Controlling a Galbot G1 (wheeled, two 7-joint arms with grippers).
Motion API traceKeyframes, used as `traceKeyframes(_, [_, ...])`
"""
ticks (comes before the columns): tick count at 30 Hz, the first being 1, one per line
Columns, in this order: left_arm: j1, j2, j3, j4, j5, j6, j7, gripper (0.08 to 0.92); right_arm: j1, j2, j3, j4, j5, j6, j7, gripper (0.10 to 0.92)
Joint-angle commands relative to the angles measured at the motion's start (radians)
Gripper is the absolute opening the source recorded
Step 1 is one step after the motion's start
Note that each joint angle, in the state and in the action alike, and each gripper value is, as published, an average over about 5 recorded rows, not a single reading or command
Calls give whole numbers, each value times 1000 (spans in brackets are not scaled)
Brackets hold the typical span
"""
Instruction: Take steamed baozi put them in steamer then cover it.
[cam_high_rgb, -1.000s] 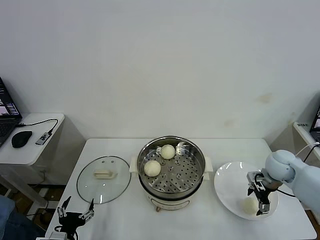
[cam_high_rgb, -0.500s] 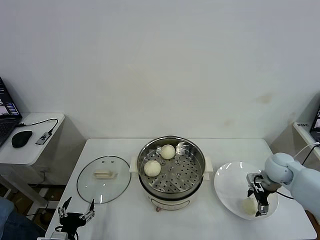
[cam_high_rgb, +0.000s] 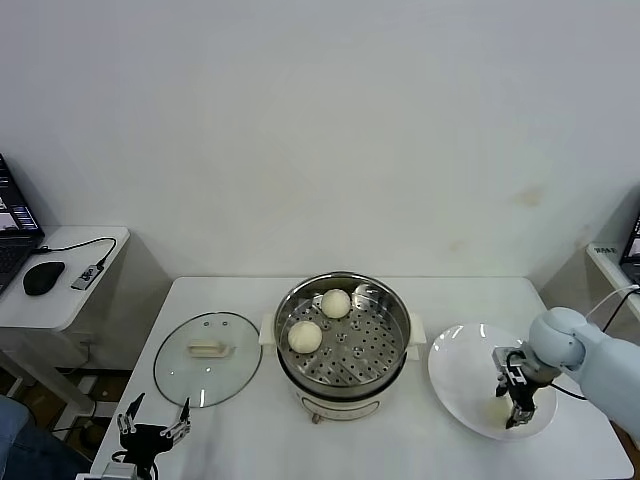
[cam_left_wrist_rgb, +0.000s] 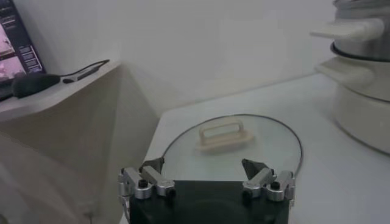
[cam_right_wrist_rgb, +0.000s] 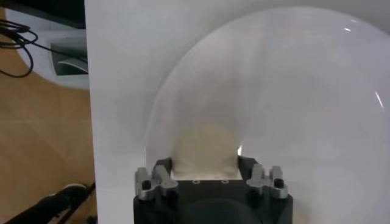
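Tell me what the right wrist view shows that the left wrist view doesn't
Only the right wrist view shows the right gripper closing around a baozi on the white plate. Only the left wrist view shows the open left gripper near the glass cover lying flat on the table, the steamer's side, and the mouse on the side table. Both show the white table.

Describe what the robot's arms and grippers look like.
The right arm has a smooth, rounded pale blue-white shell, with a thin black cable looping beside it. The right gripper is black with silver metal finger mounts and bolts. The left gripper is built the same: black body, silver bolted brackets, short dark fingers.
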Motion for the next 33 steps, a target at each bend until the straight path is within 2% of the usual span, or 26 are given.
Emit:
traceKeyframes(1, [-7,3,1,2,0,1,1,823,47,-11,1,4,20,-2,-6,578])
traceKeyframes(9, [-17,-8,9,12,0,-11,-14,823,282,-22,-23,41,137,-14,-51,577])
traceKeyframes(14, [-18,-5,6,5,0,-16,-20,823,565,48,-176,-3,306,35,-79,577])
traceKeyframes(18, [-17,-5,5,-1,-1,-20,-26,823,710,151,-270,-87,417,251,-100,577])
traceKeyframes(22, [-16,-9,2,-8,-6,-21,-28,823,803,240,-361,-117,447,410,-117,577])
traceKeyframes(28, [-8,-19,-2,-21,-7,-22,-31,823,949,357,-497,-124,449,611,-115,577])
traceKeyframes(33, [1,-25,-9,-32,-6,-22,-31,823,961,439,-512,-138,395,787,-92,579])
